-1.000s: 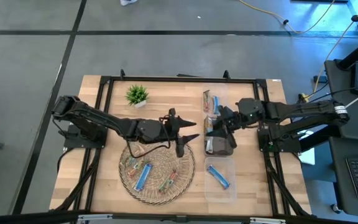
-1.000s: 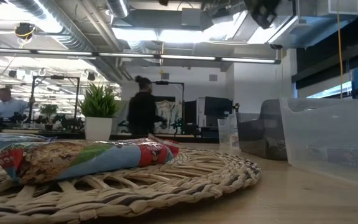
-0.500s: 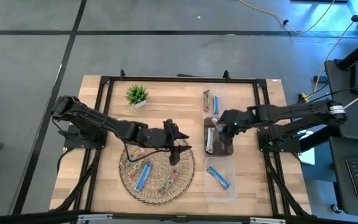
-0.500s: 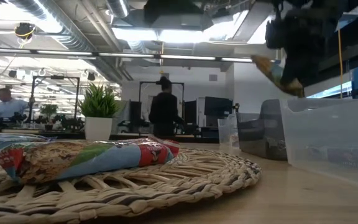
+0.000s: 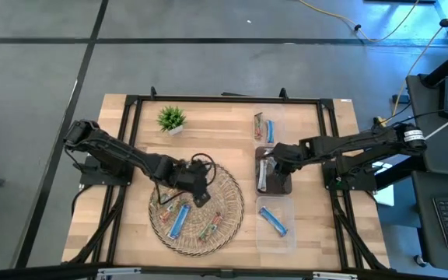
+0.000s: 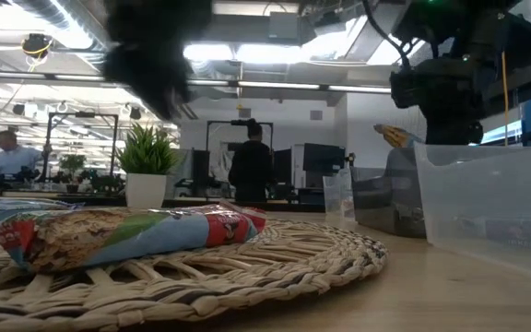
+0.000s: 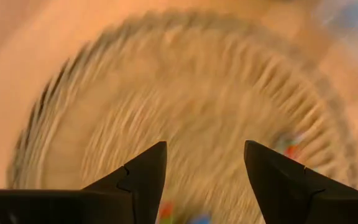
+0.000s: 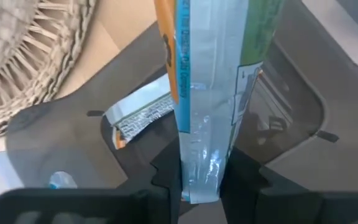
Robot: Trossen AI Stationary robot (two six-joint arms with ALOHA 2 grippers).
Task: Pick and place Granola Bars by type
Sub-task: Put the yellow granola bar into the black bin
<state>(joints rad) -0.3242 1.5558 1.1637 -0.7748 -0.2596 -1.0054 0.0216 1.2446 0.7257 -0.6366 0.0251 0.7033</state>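
Note:
My left gripper [image 5: 201, 189] [image 7: 204, 146] is open above the round woven tray [image 5: 232, 204], where a blue bar [image 5: 179, 220] and green-and-red bars [image 5: 209, 228] lie flat. My right gripper [image 5: 276, 160] [image 8: 201, 169] is over the dark middle bin [image 5: 285, 185], shut on a silver-white bar with orange and green print [image 8: 210, 62]. Another silver bar [image 8: 143, 114] lies on that bin's floor. The low view shows the held bar [image 6: 396, 136] sticking out of the right gripper [image 6: 450, 92] just above the bins. My right gripper pinches the silver-white bar between its two fingers at one end [image 8: 199, 146]. The bar sticks out sideways from the fingertips, across the way they point. It is lifted clear over the dark bin, touching nothing below it.
Three bins stand in a row right of the tray: a far clear one [image 5: 274, 124] with a green-and-red bar and a blue bar, the dark middle one, and a near clear one [image 5: 286, 210] with a blue bar [image 5: 272, 221]. A small potted plant [image 5: 171, 118] stands at the far left. People move in the room behind.
My left gripper has swept from the tray's right rim toward the table's left, across the tray. My right gripper, holding the bar, has moved a little toward the table's right and come down over the dark bin.

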